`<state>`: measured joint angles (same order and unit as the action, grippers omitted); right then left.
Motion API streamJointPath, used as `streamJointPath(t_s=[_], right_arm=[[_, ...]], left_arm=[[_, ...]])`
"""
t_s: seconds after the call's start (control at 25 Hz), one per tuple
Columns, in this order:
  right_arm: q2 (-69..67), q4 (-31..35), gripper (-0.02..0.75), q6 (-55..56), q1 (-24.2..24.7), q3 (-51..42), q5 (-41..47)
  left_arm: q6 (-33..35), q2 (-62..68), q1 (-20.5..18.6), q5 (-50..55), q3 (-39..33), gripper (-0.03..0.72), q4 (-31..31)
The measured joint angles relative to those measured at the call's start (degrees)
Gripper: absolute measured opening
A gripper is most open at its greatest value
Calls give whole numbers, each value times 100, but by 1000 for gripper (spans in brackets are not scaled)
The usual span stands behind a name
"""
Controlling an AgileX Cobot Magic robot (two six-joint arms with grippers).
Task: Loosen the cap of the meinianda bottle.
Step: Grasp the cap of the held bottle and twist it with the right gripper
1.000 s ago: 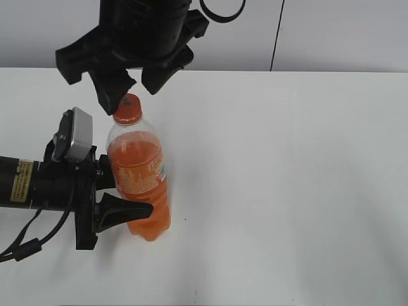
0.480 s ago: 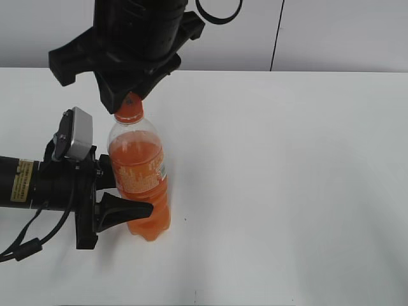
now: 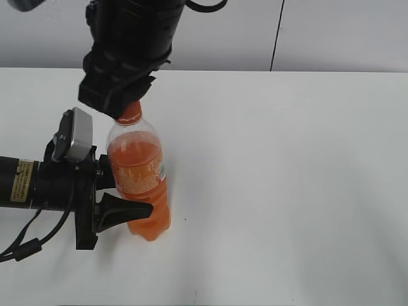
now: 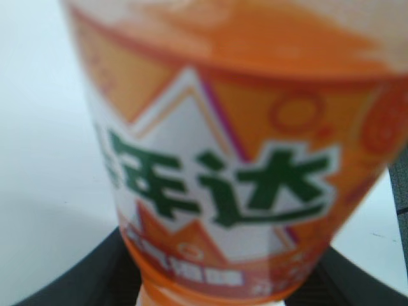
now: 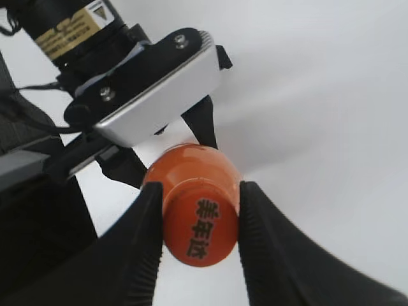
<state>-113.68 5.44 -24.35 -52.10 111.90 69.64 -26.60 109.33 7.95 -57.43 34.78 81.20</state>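
Tall clear plastic bottle of orange soda [image 3: 139, 185] upright on white table [image 3: 287, 191], left gripper [image 3: 121, 197] clamping its labelled body, right gripper [image 5: 201, 220] pinching small orange screw cap [image 5: 199, 223] from above

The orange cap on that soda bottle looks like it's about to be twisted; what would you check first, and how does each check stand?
1. Right gripper closed on the cap: ok.
2. Fingers on opposite sides of the cap: ok.
3. Left gripper holding the meinianda bottle at its lower body: ok.
4. Bottle upright on the table: ok.
5. Grip firm enough not to slip: cannot tell.
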Motion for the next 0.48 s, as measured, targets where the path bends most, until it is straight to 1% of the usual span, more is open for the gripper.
streamJointPath(t_s=[0.24,0.32,0.4,0.48], right_arm=[[0,5,269,-2493,0,13,0],[5,5,268,-3132,0,13,0],[5,5,262,-3488,0,18,0],[5,-6,232,-3667,0,25,-6]], left_arm=[[-4,0,0,11,0,382,-11],[-11,0,0,11,0,382,-15],[-17,0,0,11,0,382,-22],[-43,0,0,15,0,382,-47]])
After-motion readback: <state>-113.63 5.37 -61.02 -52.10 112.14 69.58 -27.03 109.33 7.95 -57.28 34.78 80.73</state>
